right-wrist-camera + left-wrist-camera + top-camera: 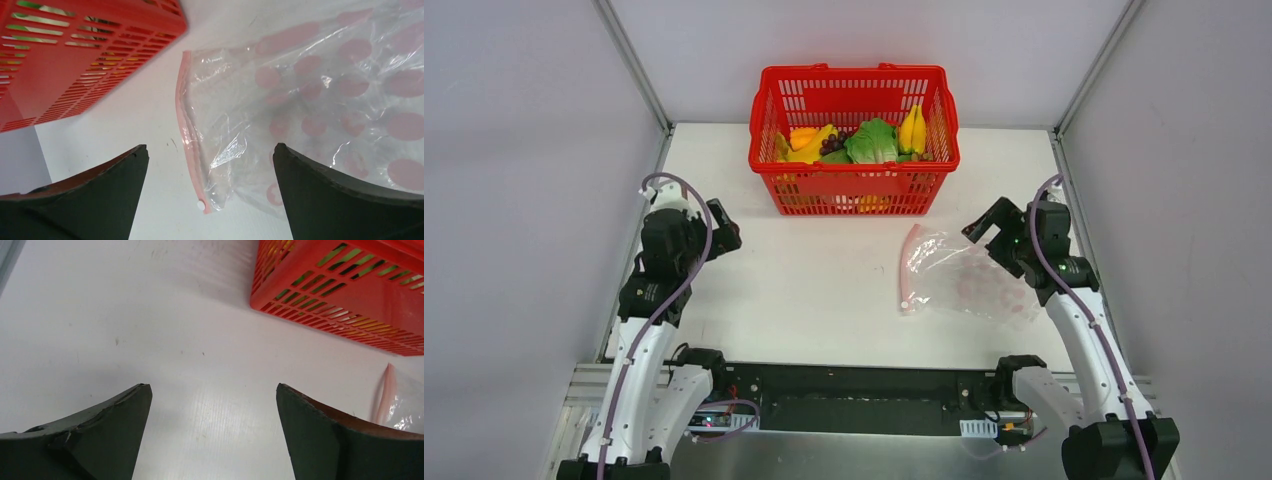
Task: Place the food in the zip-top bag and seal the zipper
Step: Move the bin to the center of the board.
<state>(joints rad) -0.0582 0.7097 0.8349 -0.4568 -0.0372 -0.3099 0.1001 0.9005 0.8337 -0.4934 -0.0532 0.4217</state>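
Observation:
The food sits in the red mesh basket (854, 190) at the table's back: green lettuce (871, 141), yellow bananas (912, 128), purple grapes (832, 144) and orange pieces. The zip-top bag (969, 275) lies flat and empty on the table at the right, its pink zipper (909, 268) along the left edge. In the right wrist view the bag (320, 100) and zipper (189, 130) lie under my right gripper (210, 150), which is open and empty. My right gripper (984, 228) hovers at the bag's far right. My left gripper (727, 235) is open and empty, left of the basket.
The basket's corner shows in the left wrist view (345, 300) and in the right wrist view (85, 55). Bare white table (804, 280) lies between the arms. Grey walls and metal rails enclose the table on both sides.

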